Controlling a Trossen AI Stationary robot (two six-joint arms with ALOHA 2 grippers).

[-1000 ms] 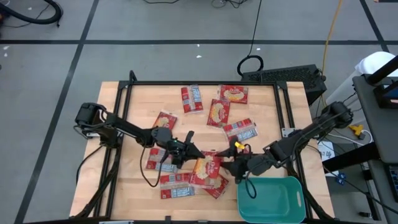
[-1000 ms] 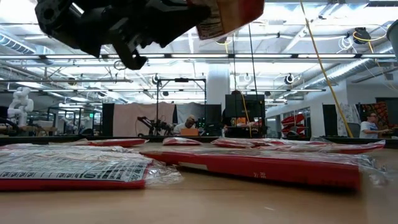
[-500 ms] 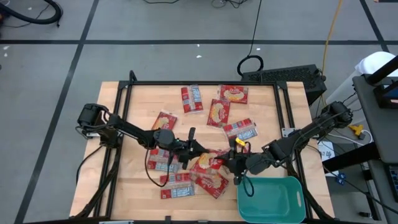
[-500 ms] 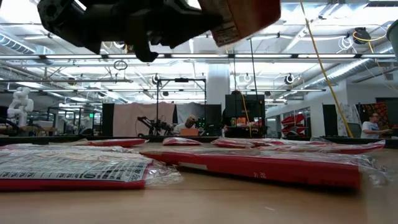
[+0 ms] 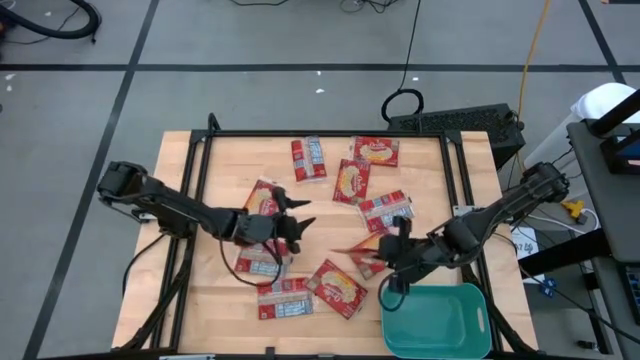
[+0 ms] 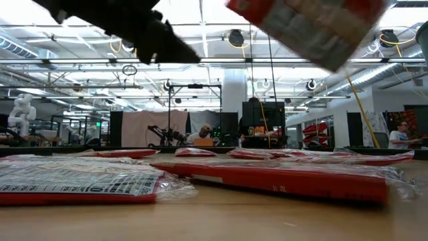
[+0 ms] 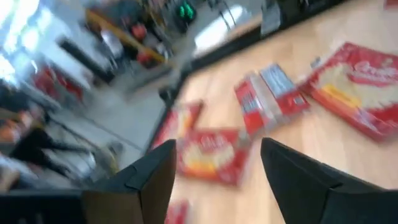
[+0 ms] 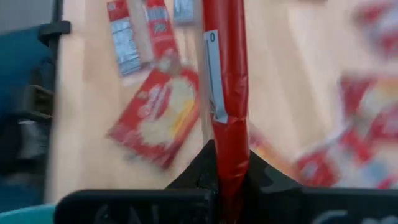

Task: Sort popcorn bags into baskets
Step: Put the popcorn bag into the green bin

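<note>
The right gripper [image 5: 385, 257] clamps a flat red popcorn packet [image 5: 358, 250] edge-on beside the teal plastic basket [image 5: 436, 322]. The left gripper [image 5: 297, 214] hangs open, empty, above scattered packets.

Bright overhead ceiling lights, soft shadows, both wrist views motion-blurred

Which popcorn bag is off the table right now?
The popcorn bag pinched edge-on in the right gripper, just above the teal basket. Every other bag lies flat on the wood.

The held popcorn bag [image 8: 227, 93] shows what may be a "0" (other print blurs).
</note>
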